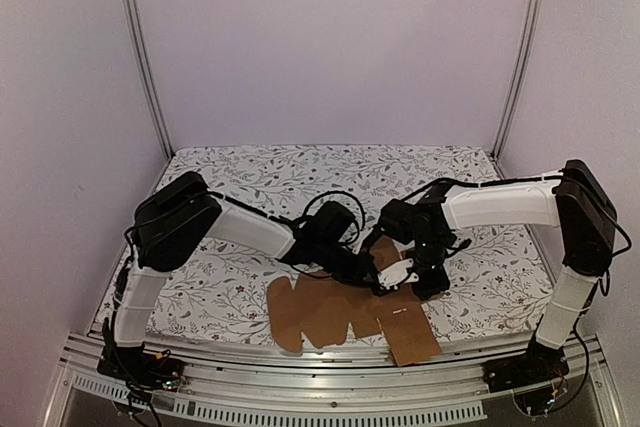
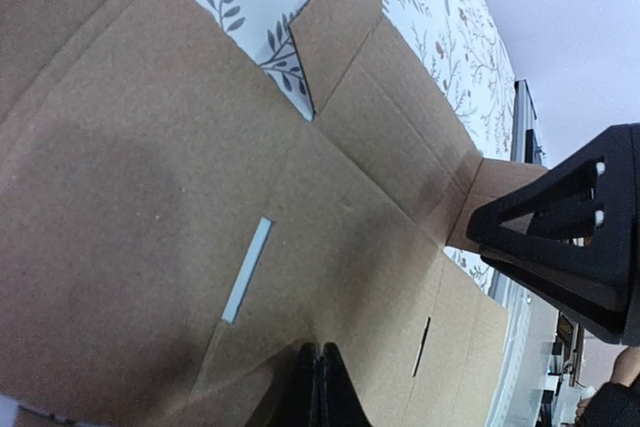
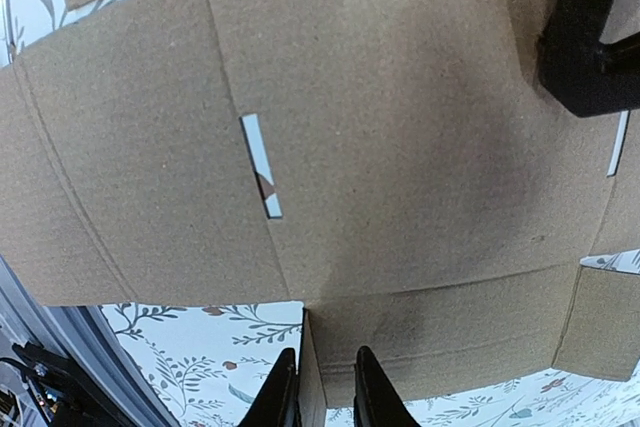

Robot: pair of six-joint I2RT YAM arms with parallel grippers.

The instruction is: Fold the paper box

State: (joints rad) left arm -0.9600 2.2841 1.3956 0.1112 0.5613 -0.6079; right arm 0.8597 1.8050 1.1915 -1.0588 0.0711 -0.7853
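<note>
The paper box (image 1: 330,315) is a flat brown die-cut sheet near the table's front edge, with slots and creases. It fills the left wrist view (image 2: 150,197) and the right wrist view (image 3: 400,147). My left gripper (image 1: 368,275) is shut, its tips (image 2: 318,372) pressed together on the sheet's top face with nothing between them. My right gripper (image 1: 398,277) stands close beside it at the sheet's far edge. Its fingers (image 3: 325,352) are slightly open, with a raised flap that stands on edge between them. The sheet's underside is hidden.
A floral cloth (image 1: 300,172) covers the table. A metal rail (image 1: 330,372) runs along the near edge, and the sheet's front corner reaches over it. Metal posts (image 1: 140,47) and pale walls enclose the back and sides. Cables loop by the left wrist (image 1: 335,212).
</note>
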